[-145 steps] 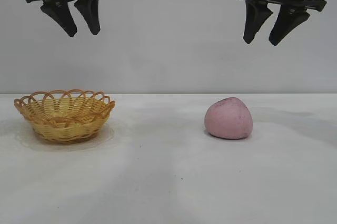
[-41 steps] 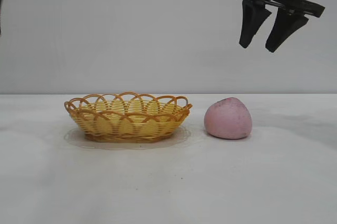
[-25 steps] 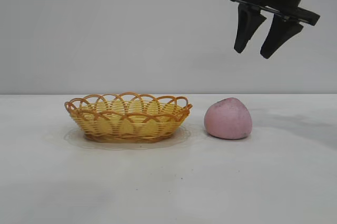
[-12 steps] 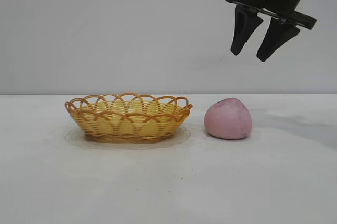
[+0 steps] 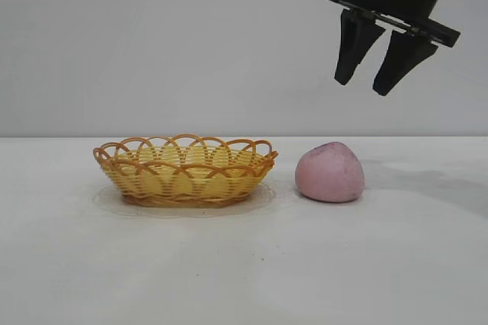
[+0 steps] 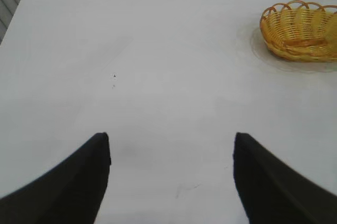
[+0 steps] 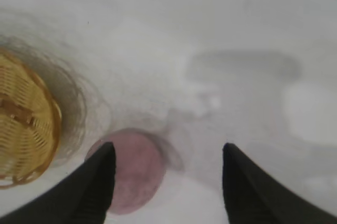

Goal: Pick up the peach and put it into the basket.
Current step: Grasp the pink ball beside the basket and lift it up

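- My left gripper (image 6: 171,182) is out of the exterior view; from its own wrist camera I see its two dark fingers spread wide apart over bare white counter (image 6: 158,77), with nothing between them.
- The basket (image 5: 184,170) stands on the counter left of centre, upright, its orange-brown scalloped rim facing up and nothing visible inside it. From my left wrist camera it (image 6: 300,29) lies well away from that gripper.
- The peach (image 5: 330,173) rests on the counter just beside the basket, on its right, with a narrow gap between them; it is not touching the rim.
- My right gripper (image 5: 375,82) hangs in the air above the peach and a little to its right, well clear of it, fingers pointing down and tilted. Its jaws stand partly open and hold nothing.
- From my right wrist camera the peach (image 7: 139,174) shows beside one fingertip (image 7: 100,182) rather than centred in the gap, with the basket (image 7: 23,124) beyond it.
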Controlling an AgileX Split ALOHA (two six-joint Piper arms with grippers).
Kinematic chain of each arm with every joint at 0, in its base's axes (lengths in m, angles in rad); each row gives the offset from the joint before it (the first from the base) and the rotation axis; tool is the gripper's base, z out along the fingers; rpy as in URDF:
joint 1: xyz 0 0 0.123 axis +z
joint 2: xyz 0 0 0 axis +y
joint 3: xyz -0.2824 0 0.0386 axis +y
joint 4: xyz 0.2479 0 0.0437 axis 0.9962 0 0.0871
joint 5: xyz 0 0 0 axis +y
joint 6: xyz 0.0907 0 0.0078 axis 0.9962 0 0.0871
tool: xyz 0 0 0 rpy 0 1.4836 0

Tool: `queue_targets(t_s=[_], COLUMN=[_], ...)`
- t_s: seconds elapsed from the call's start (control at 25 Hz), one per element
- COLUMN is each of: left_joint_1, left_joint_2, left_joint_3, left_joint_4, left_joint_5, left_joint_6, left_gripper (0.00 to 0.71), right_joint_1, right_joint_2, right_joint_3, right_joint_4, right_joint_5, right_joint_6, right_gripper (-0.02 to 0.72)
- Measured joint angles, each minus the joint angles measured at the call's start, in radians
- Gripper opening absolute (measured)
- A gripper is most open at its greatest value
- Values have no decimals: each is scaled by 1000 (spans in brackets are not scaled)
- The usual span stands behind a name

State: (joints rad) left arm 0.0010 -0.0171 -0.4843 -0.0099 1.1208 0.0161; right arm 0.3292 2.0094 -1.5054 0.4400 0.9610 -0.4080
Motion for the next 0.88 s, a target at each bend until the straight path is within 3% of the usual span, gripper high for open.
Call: queue_targets(t_s=[0.24, 0.36, 0.44, 0.48, 0.52, 0.64, 0.88], left_joint_1=[0, 0, 0, 0, 0, 0, 0], left_joint_2=[0, 0, 0, 0, 0, 0, 0], left_joint_3=[0, 0, 0, 0, 0, 0, 0], left_joint_4=[0, 0, 0, 0, 0, 0, 0], left_joint_5=[0, 0, 0, 0, 0, 0, 0], left_joint_6=[0, 0, 0, 0, 2, 2, 2], left_gripper=[439, 439, 439, 439, 439, 439, 439], right_joint_1=[23, 23, 23, 25, 32, 69, 187], right_joint_2=[123, 156, 146, 131, 113, 24, -45], right_joint_3=[0, 0, -2, -2, -2, 0, -6], right_joint_4=[-18, -53, -65, -70, -76, -83, 2], right_joint_5=[50, 54, 44, 36, 27, -15, -136], right_joint_6=[8, 24, 28, 30, 30, 20, -57], right_gripper=[379, 145, 64, 64, 0, 0, 0])
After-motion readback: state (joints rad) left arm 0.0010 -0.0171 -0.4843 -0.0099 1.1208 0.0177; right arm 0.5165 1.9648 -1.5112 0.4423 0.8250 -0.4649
